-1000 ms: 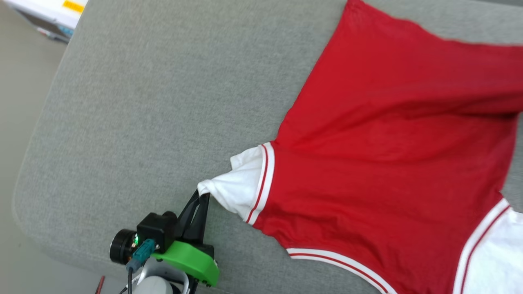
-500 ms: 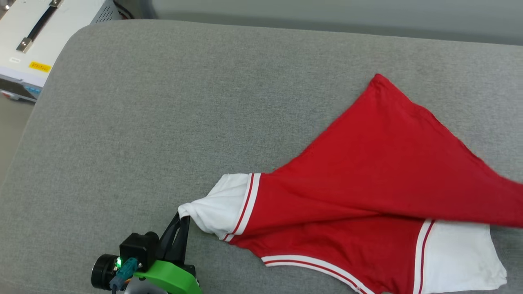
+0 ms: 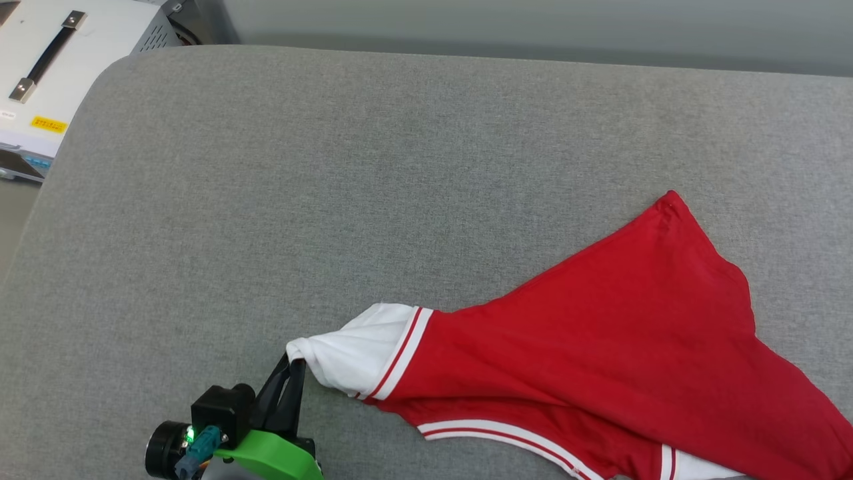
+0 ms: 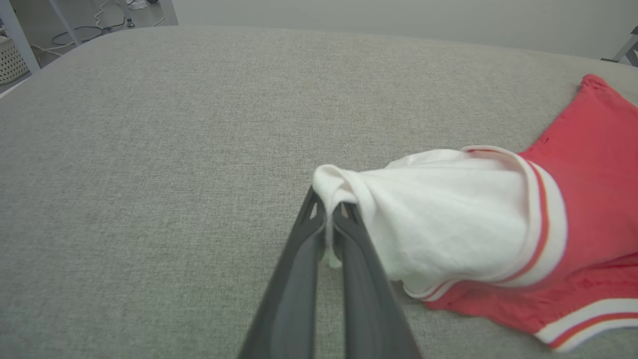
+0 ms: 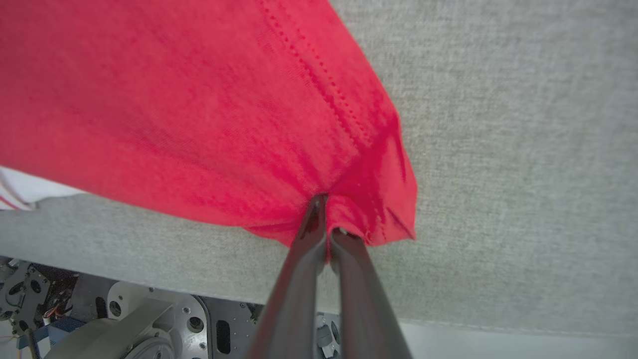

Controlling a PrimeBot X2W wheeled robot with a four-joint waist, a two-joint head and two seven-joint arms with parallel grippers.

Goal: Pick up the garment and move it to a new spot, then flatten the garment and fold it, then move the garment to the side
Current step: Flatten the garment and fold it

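The garment (image 3: 600, 353), a red shirt with white striped-trim sleeves, lies stretched over the grey cushioned surface (image 3: 333, 200), plain red side up, its far corner near the middle right. My left gripper (image 3: 296, 363) is shut on the tip of the white sleeve (image 4: 448, 209) at the lower left; in the left wrist view the white cloth is pinched between the two dark fingers of the left gripper (image 4: 329, 209). My right gripper (image 5: 325, 219) is shut on a bunched red hem corner (image 5: 369, 209) of the garment (image 5: 174, 99), held down at the surface.
A white equipment case (image 3: 60, 60) with a black handle stands off the surface's far left corner. The surface's near edge and my own base (image 5: 124, 319) lie below the right gripper. A basket (image 4: 11, 61) and cables sit on the floor at the far left.
The head camera has tilted and turned, so the scene shifted. The red body has swung down and right, folding over the right white sleeve. Both grippers keep their grips.
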